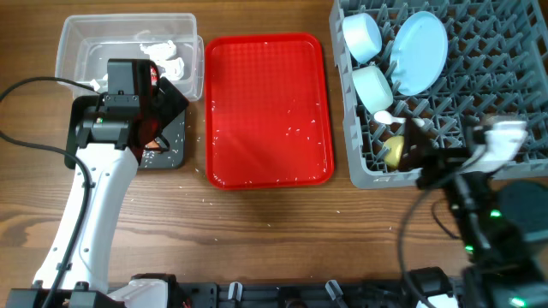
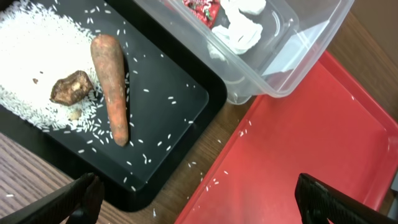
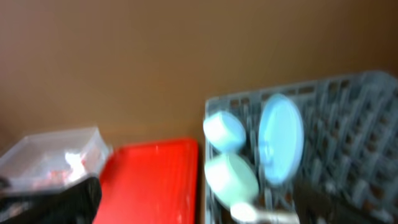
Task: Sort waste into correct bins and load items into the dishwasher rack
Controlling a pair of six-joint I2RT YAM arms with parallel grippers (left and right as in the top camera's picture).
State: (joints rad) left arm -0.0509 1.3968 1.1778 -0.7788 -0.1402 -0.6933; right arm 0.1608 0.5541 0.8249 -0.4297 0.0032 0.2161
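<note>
At upper left overhead, the left gripper (image 2: 198, 190) hangs released above the black bin (image 2: 180, 99) holding rice (image 2: 31, 50), carrot (image 2: 111, 81) and lump (image 2: 70, 87). The wrapper (image 2: 200, 7) and tissue (image 2: 242, 28) lie in the clear bin (image 2: 311, 43). At right, the right gripper (image 1: 415, 141), fingers spread, hovers over the rack (image 1: 497, 77) holding plate (image 1: 419, 51), bowls (image 1: 361, 36) and cup (image 1: 394, 152).

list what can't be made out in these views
Black bin, overhead: mostly under the left arm; contents unseen there.
Yellow cup, overhead: partly behind the right arm.
Snack wrapper, left wrist: cut off by the top edge.
Right wrist: whole view blurred; dishwasher rack pegs and clear bin contents are smears.
</note>
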